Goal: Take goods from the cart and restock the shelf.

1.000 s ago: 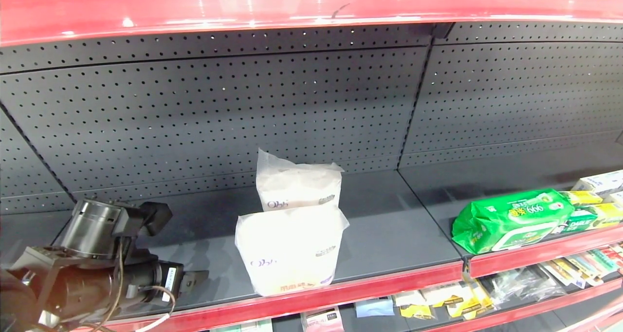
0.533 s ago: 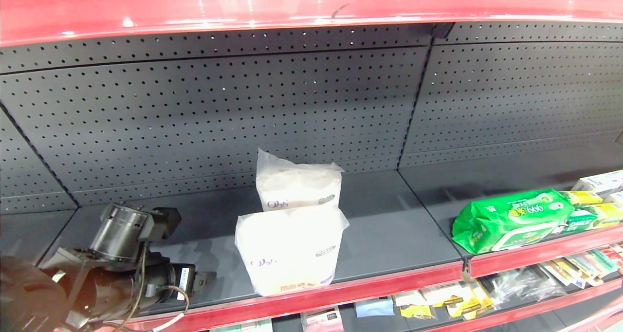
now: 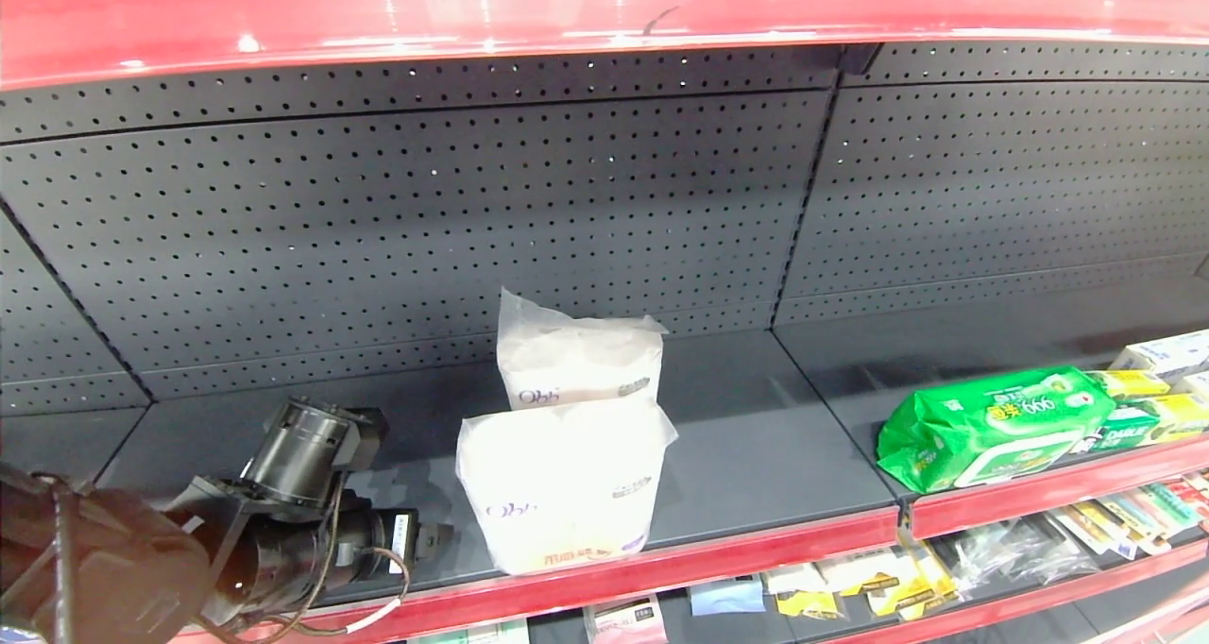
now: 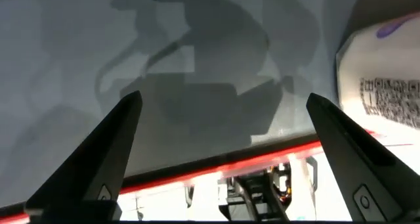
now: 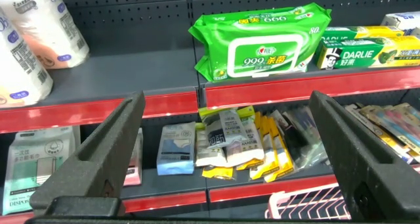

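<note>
Two white soft packs stand on the dark shelf board (image 3: 756,455), one at the front edge (image 3: 564,483) and one behind it (image 3: 576,351). My left gripper (image 3: 436,535) hovers low over the board just left of the front pack, open and holding nothing. In the left wrist view its fingers (image 4: 125,152) spread wide over the grey board, with the front pack (image 4: 387,86) at one side. My right gripper (image 5: 226,98) is open and holds nothing, out in front of the shelves, facing the green wipes pack (image 5: 259,43).
A green wipes pack (image 3: 992,422) and toothpaste boxes (image 3: 1148,408) lie on the shelf section to the right. Small packets (image 5: 243,145) fill the lower shelf. A pink wire basket rim (image 5: 308,204) sits below. The perforated back panel (image 3: 425,219) closes the rear.
My left arm has moved right along the shelf front, bringing its gripper closer to the front white pack. The packs have not moved.
</note>
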You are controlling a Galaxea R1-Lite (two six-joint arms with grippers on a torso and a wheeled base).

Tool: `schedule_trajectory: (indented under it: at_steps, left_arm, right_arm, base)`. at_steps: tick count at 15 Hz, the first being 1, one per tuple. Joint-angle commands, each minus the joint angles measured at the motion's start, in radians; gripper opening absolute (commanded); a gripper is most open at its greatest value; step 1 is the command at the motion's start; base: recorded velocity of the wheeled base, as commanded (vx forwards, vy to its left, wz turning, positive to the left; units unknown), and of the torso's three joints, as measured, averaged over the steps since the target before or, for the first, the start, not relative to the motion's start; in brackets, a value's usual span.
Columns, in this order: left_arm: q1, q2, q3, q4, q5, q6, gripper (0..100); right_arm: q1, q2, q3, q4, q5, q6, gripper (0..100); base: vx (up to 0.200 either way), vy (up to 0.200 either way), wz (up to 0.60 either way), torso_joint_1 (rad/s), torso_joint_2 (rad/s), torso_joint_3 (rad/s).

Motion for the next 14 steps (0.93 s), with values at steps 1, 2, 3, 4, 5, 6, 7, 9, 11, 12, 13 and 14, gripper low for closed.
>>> schedule_trajectory:
  at_steps: [1,2,3,4,5,6,7,9,11,12,13,14]
  left_arm:
    - [-0.006,0.030,-0.011,-0.011,0.001,-0.001,100]
    - [-0.009,0.031,-0.014,-0.021,0.009,-0.001,100]
    - [-0.017,0.038,-0.023,-0.026,0.020,-0.001,100]
    - [-0.023,0.039,-0.026,-0.026,0.026,-0.001,100]
    - [-0.032,0.041,-0.031,-0.026,0.027,-0.001,100]
    - [-0.047,0.041,-0.035,-0.026,0.027,-0.001,100]
    - [-0.057,0.041,-0.041,-0.026,0.027,-0.001,100]
    - [-0.058,0.041,-0.046,-0.024,0.029,-0.001,100]
    - [-0.060,0.041,-0.046,-0.024,0.035,-0.001,100]
    - [-0.060,0.042,-0.046,-0.026,0.035,-0.001,100]
    - [-0.060,0.044,-0.046,-0.026,0.034,-0.001,100]
    - [-0.061,0.048,-0.052,-0.026,0.034,-0.001,100]
  right_arm:
    - [0.000,0.002,0.000,-0.001,0.000,0.000,100]
    - [0.000,0.002,0.000,-0.001,0.000,0.000,100]
    - [0.000,0.002,0.000,-0.001,0.000,0.000,100]
    - [0.000,0.002,0.000,0.000,0.000,0.000,100]
    - [0.000,0.002,0.000,0.000,0.000,0.000,100]
    - [0.000,0.002,0.000,-0.001,0.000,0.000,100]
    - [0.000,0.002,0.000,0.000,0.000,0.000,100]
    - [0.000,0.002,0.000,0.000,0.000,0.000,100]
    - [0.000,0.002,0.000,0.000,0.000,0.000,100]
    - [0.000,0.002,0.000,0.000,0.000,0.000,100]
    - [0.000,0.002,0.000,0.000,0.000,0.000,100]
    - [0.000,0.002,0.000,0.000,0.000,0.000,100]
  base:
    - [0.000,0.000,0.00,0.000,0.00,0.000]
    - [0.000,0.000,0.00,0.000,0.00,0.000]
    - [0.000,0.000,0.00,0.000,0.00,0.000]
    - [0.000,0.000,0.00,0.000,0.00,0.000]
    - [0.000,0.000,0.00,0.000,0.00,0.000]
    - [0.000,0.000,0.00,0.000,0.00,0.000]
    - [0.000,0.000,0.00,0.000,0.00,0.000]
    - [0.000,0.000,0.00,0.000,0.00,0.000]
    - [0.000,0.000,0.00,0.000,0.00,0.000]
    - [0.000,0.000,0.00,0.000,0.00,0.000]
    - [0.000,0.000,0.00,0.000,0.00,0.000]
    - [0.000,0.000,0.00,0.000,0.00,0.000]
